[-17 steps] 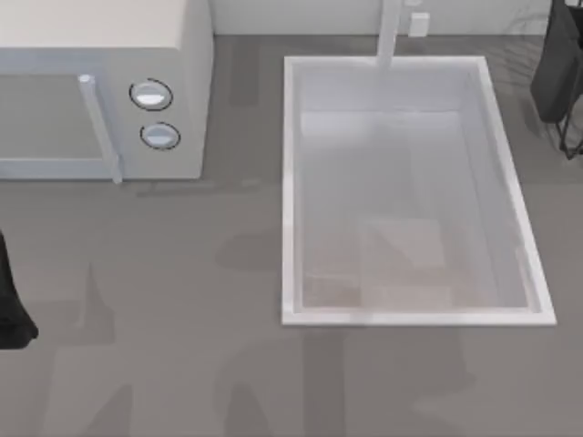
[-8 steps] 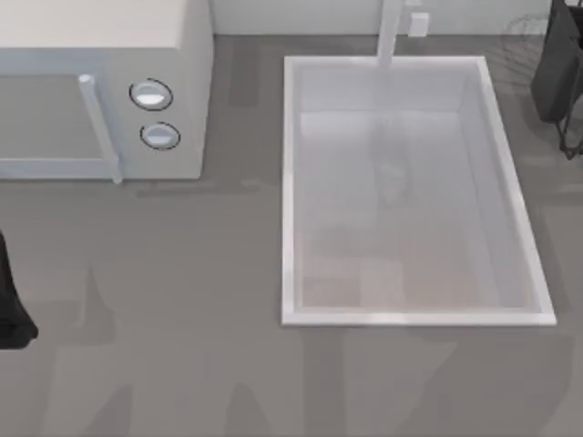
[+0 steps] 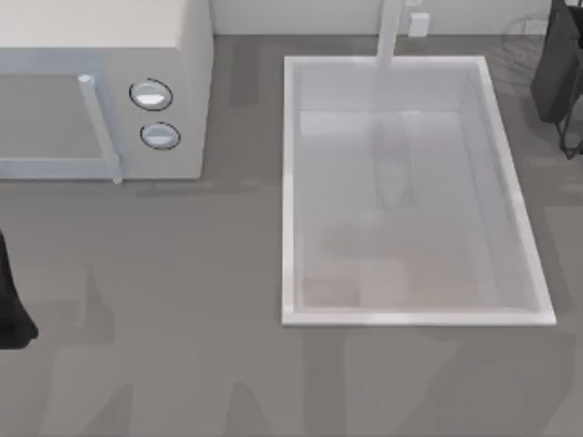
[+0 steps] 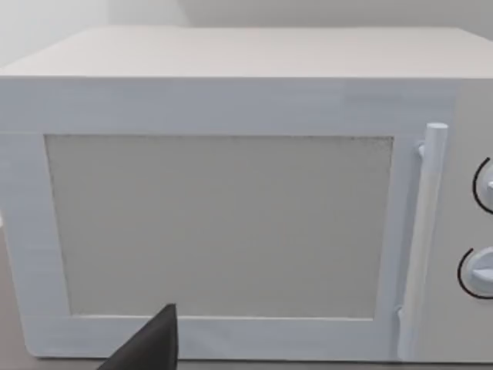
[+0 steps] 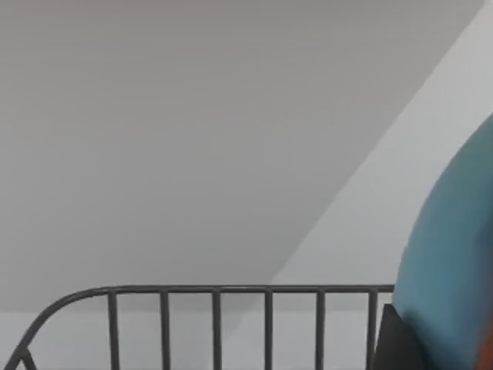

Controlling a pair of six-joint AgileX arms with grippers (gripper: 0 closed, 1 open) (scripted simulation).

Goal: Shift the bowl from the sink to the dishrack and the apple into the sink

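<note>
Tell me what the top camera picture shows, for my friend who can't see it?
A big white sink with a pale faucet sits sunk into a grey counter, its basin holding no bowl or apple. A white microwave with two round knobs stands at the left, and dark arm parts poke in at the left edge and top right corner.

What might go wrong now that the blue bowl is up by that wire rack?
The bowl sits at the edge of the right wrist view, close to the right gripper and above the dishrack's thin wire bars. Released off-centre, it may tip or slide between them. The grip itself is out of sight, so a loose hold could drop it early. The sink holds no apple, so the second step is still to do.
</note>
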